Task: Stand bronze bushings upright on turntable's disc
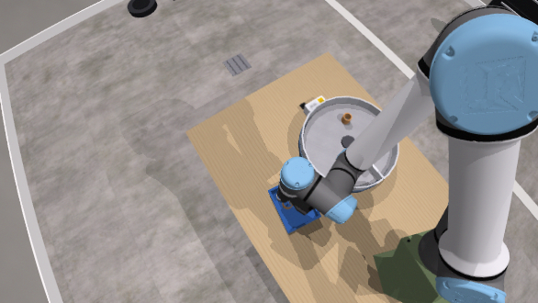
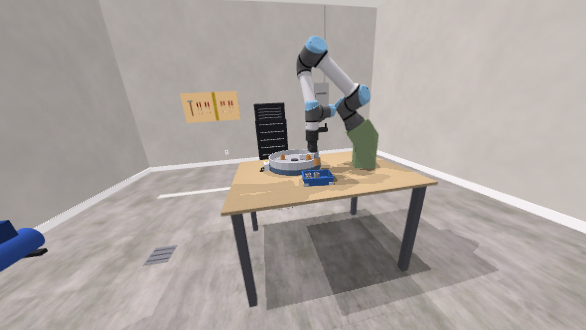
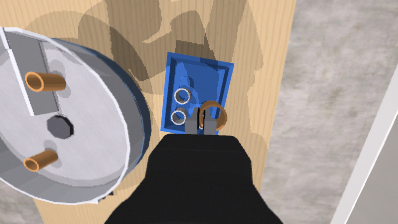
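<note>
My gripper (image 3: 201,114) is shut on the wall of a bronze bushing (image 3: 213,113) and holds it above the blue crate (image 3: 197,93). Two steel bushings (image 3: 180,106) stand in the crate's left part. The grey turntable (image 3: 60,120) lies to the left in the wrist view. Two bronze bushings (image 3: 42,81) (image 3: 40,161) stand on its disc, on either side of the dark hub (image 3: 60,127). In the top view the arm's wrist covers most of the crate (image 1: 294,216), and one bronze bushing (image 1: 347,117) shows on the disc. In the exterior view the gripper (image 2: 312,146) hangs over the crate (image 2: 320,176).
The turntable (image 1: 349,142) has a raised rim and a white radial bar. The arm's green base (image 2: 364,142) stands at the table's far right. The table edge runs close to the right of the crate in the wrist view.
</note>
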